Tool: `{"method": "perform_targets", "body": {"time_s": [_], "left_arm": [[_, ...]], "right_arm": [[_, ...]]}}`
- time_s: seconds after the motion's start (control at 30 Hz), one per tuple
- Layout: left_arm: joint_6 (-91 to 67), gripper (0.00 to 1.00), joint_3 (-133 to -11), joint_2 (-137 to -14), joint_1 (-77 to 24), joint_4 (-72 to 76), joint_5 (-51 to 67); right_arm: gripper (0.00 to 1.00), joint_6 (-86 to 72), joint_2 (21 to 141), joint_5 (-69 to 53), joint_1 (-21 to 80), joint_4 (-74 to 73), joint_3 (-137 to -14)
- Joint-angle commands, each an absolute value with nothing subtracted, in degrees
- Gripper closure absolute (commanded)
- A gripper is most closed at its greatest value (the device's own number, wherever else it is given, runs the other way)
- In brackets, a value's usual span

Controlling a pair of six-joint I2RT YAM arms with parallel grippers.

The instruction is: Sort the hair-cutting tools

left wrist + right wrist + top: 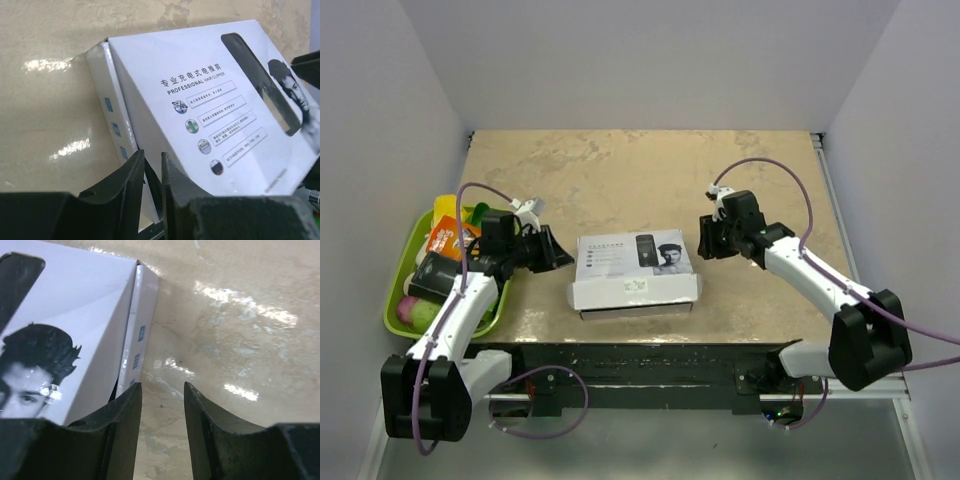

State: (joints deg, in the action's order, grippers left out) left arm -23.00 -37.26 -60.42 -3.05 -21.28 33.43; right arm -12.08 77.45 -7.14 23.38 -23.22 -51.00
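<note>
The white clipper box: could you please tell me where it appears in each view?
Top external: white clipper box in the centre of the picture.
Left wrist: the box fills the centre and right.
Right wrist: the box is at upper left, cut off by the edge.
Shared landmark: the man's portrait on its lid.

**Inventory, counted by kind**
- Beige marbled tabletop point(620, 180): 1.
- White rectangular cardboard box printed with a man's face point(636, 268): 1.
- Green plastic tray point(398, 272): 1.
- Tray contents that can be told apart, 5 in all:
  - 1 orange packet point(445, 238)
  - 1 yellow item point(442, 207)
  - 1 black object point(432, 272)
  - 1 pink rounded piece point(408, 308)
  - 1 pale green rounded piece point(424, 318)
- White-and-black robot arms point(810, 275): 2.
- Black fingers point(122, 430): 2 per arm, 4 total.
- Purple cables point(760, 160): 2, 1 along each arm.
</note>
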Motion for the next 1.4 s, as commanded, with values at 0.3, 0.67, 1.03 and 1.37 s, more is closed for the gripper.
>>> {"method": "perform_targets", "body": {"time_s": [0.3, 0.67, 1.03, 1.37], "left_arm": [[-24.6, 0.74, -51.8, -57.6, -3.4, -35.1, 21.7], [-31.5, 0.74, -42.3, -60.0, -11.9, -27.7, 25.0], [-35.5, 0.74, -35.9, -66.9, -13.7, -24.6, 18.6], [-37.9, 0.74, -35.7, -76.3, -18.5, -21.8, 13.6]], "right_arm": [[0.56, -14.0, 67.3, -3.0, 24.0, -30.1, -61.2], [0.56, -18.3, 66.8, -6.9, 31.0, -24.2, -48.3], [0.56, -20.3, 72.2, -6.3, 33.9, -17.8, -42.8], [0.54, -25.2, 77.6, 3.1, 35.8, -14.3, -40.2]]}}
